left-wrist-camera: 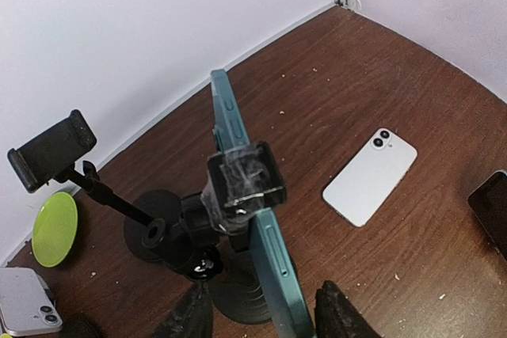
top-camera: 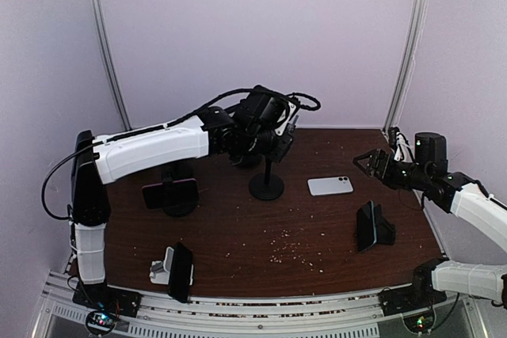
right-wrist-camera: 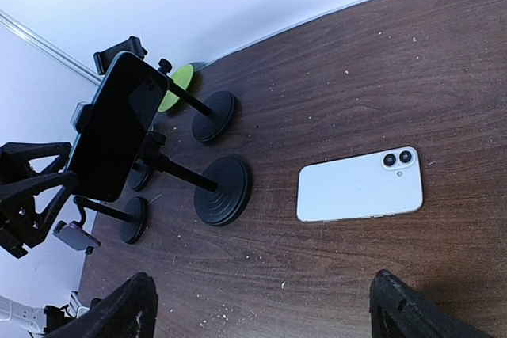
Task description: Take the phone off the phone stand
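A teal phone (left-wrist-camera: 273,259) stands edge-on in the clamp (left-wrist-camera: 244,180) of a black phone stand (top-camera: 266,187). My left gripper (left-wrist-camera: 265,318) straddles the phone's lower end, with a gap showing between each finger and the phone. In the right wrist view the same phone (right-wrist-camera: 115,128) shows its dark screen above the stand's round base (right-wrist-camera: 222,190). In the top view the left gripper (top-camera: 265,144) hides most of the phone. My right gripper (right-wrist-camera: 265,306) hangs open over bare table at the right (top-camera: 366,164), holding nothing.
A white phone (top-camera: 330,186) lies flat on the table right of the stand. Other stands hold phones at the left (top-camera: 170,193), front left (top-camera: 181,271) and right (top-camera: 368,225). An empty clamp stand (left-wrist-camera: 51,150) and a green disc (left-wrist-camera: 54,229) sit near the back wall.
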Robot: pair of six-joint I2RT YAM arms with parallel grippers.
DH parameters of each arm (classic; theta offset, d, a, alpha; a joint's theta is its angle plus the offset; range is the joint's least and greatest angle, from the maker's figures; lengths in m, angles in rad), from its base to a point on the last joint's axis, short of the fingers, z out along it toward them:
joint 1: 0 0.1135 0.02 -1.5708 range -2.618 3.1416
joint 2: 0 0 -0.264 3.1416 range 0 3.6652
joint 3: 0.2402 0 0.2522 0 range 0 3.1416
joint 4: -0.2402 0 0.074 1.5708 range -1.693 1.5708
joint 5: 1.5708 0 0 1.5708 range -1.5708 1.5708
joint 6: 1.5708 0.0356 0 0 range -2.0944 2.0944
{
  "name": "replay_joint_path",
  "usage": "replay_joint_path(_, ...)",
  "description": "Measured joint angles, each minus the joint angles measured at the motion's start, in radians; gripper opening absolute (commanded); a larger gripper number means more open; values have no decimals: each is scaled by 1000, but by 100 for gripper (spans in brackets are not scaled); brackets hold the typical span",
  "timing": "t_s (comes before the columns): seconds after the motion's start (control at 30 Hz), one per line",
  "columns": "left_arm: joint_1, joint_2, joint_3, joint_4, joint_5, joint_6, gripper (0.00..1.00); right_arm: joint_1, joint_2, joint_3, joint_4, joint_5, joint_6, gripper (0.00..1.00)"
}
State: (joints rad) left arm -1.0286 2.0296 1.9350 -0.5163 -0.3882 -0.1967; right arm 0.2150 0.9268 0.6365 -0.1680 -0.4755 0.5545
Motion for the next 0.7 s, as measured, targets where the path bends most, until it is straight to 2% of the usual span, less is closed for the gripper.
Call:
replay_joint_path(0.1,0,11,-1,13,2,-5,36,0,0,0,0,-1,3,93)
replay_joint_path(0.3,0,14,-31,50,0,-10,11,0,4,0,2,-13,4,93)
replay_joint_path(0.4,0,14,-35,54,-10,-6,2,0,11,0,10,-23,10,93)
replay_joint_path(0.7,0,12,-41,66,-26,15,0,0,40,-2,66,-87,9,93)
